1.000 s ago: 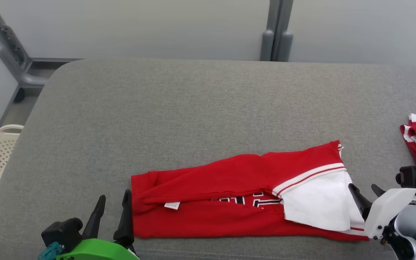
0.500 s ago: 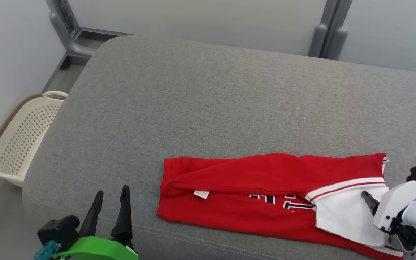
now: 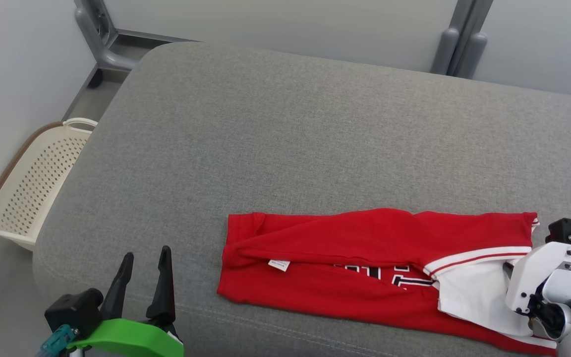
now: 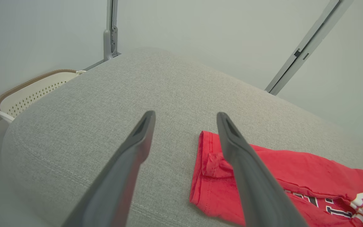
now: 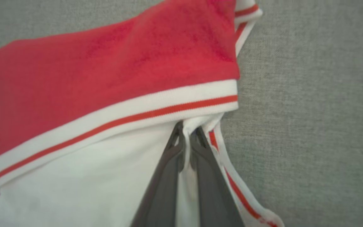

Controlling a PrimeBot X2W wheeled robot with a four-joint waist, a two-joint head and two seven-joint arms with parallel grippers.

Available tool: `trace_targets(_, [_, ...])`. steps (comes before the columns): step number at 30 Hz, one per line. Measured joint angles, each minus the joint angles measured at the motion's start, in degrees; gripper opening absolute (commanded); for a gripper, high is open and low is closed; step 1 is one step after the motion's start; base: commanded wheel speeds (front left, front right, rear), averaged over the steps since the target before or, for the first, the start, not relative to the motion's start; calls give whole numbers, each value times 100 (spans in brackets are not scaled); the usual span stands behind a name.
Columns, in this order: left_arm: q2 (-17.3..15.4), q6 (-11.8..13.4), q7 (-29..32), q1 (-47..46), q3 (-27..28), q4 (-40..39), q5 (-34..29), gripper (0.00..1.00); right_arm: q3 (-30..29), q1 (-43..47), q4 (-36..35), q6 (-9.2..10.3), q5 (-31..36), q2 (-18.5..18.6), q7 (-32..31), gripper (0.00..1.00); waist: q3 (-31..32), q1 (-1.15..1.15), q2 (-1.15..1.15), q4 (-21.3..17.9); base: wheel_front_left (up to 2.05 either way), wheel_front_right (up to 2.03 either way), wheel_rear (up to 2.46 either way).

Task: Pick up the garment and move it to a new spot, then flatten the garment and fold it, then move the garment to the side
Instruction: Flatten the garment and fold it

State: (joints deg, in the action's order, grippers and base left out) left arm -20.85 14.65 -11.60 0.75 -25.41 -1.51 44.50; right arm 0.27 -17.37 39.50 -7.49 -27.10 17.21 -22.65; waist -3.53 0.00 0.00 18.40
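The garment (image 3: 365,248) is a red shirt with white trim and black lettering, folded into a long strip near the front of the grey cushion (image 3: 290,124). My right gripper (image 3: 507,267) sits at its right end. In the right wrist view that gripper (image 5: 187,129) is shut on a pinch of the garment's (image 5: 106,63) white fabric, just below the red-striped white band. My left gripper (image 3: 146,253) stands open, apart from the cloth, to the left of the garment's left end. In the left wrist view the left gripper's (image 4: 185,115) jaws hold nothing, and the garment (image 4: 279,176) lies beyond its right finger.
A cream perforated basket (image 3: 28,183) stands on the floor off the cushion's left end, also seen as the basket (image 4: 33,91) in the left wrist view. Grey metal posts (image 3: 456,49) rise behind the cushion. The cushion's front edge runs close below the garment.
The camera has turned left, shifting the whole picture. My right gripper has closed on the white fabric at the garment's right end. The left gripper stays open.
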Motion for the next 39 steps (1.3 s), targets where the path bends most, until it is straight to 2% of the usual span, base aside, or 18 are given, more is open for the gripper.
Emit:
trace_targets(6, [-110, 57, 19, -19, 67, -11, -35, 100, -34, -169, 142, -14, 3, 0, 141, 0, 21, 0, 0, -197, 0, 0, 0])
trace_targets(15, [-134, 99, 16, -20, 90, -63, -34, 100, -265, -448, 138, -8, -114, 463, 147, 0, 46, 0, 0, -653, 0, 0, 0])
trace_targets(21, [-127, 120, 18, -20, 77, -93, -34, 100, -458, -473, -218, -5, -181, 730, -11, 0, 65, 0, 0, -973, 0, 0, 0])
trace_targets(26, [-107, 149, 2, -4, 64, -90, -31, 100, -397, -406, -877, -4, -413, 687, -256, 0, 104, 0, 0, -1196, 0, 0, 0])
trace_targets(33, [-46, 142, -15, 23, 18, -32, -15, 100, 181, -82, -2329, -2, -619, 543, -687, 0, 257, 0, 0, -1410, 0, 0, 0])
trace_targets(39, [-12, 98, -15, 35, -44, 2, -2, 100, 605, 216, -3449, -1, -659, 412, -1061, 0, 413, 0, 0, -1433, 0, 0, 0])
